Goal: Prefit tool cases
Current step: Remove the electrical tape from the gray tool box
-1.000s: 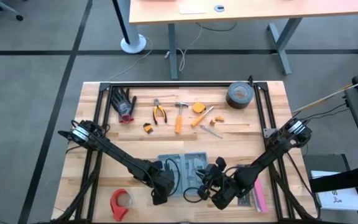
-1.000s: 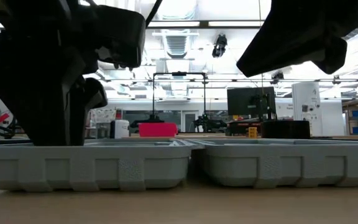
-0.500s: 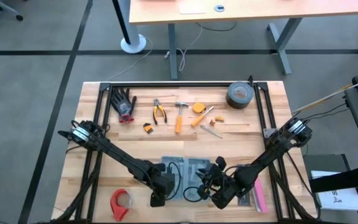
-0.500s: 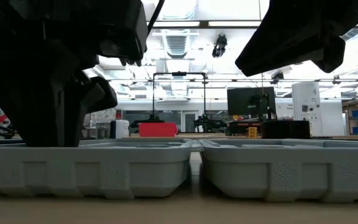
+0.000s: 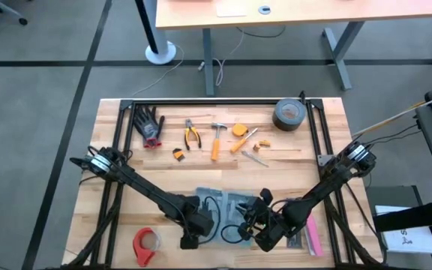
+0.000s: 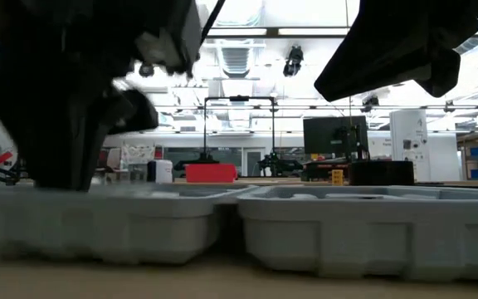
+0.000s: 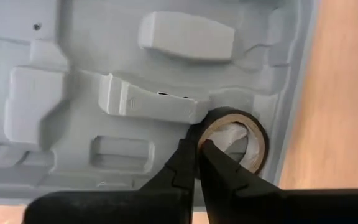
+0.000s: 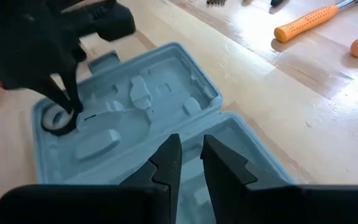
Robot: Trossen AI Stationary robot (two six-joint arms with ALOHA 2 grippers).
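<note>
The blue-grey tool case [image 5: 227,204] lies open near the table's front edge, its moulded tray [image 7: 73,74] facing up. My left gripper [image 7: 199,146] points down over a near corner of the left half and is shut on a small black tape roll [image 7: 253,134], which the right wrist view shows as a dark ring [image 8: 56,121]. My right gripper [image 8: 190,152] hangs slanting over the case's right half [image 8: 241,143]. Its fingers stand a narrow gap apart with nothing between them. In the low view it hangs well above the case [image 6: 363,224]. My left gripper pinches the tape roll's wall [image 7: 205,127] between its two fingertips, one finger outside the ring and one inside it. The fingers come from above, pointing steeply down. The roll sits at the tray's corner recess; whether it is clear of the tray I cannot tell.
At the far side lie black gloves [image 5: 149,124], pliers [image 5: 193,135], an orange-handled hammer [image 5: 216,140], small orange tools [image 5: 242,133] and a grey duct-tape roll [image 5: 289,115]. A red tape roll [image 5: 145,243] sits front left and a pink bar [image 5: 313,236] front right. Black frame rails [image 5: 216,101] border the table.
My left gripper has risen a little over the case's left half. In the low view the case now looms larger and nearer, its left half blurred: it has shifted toward the table's near edge. My right arm has kept still.
</note>
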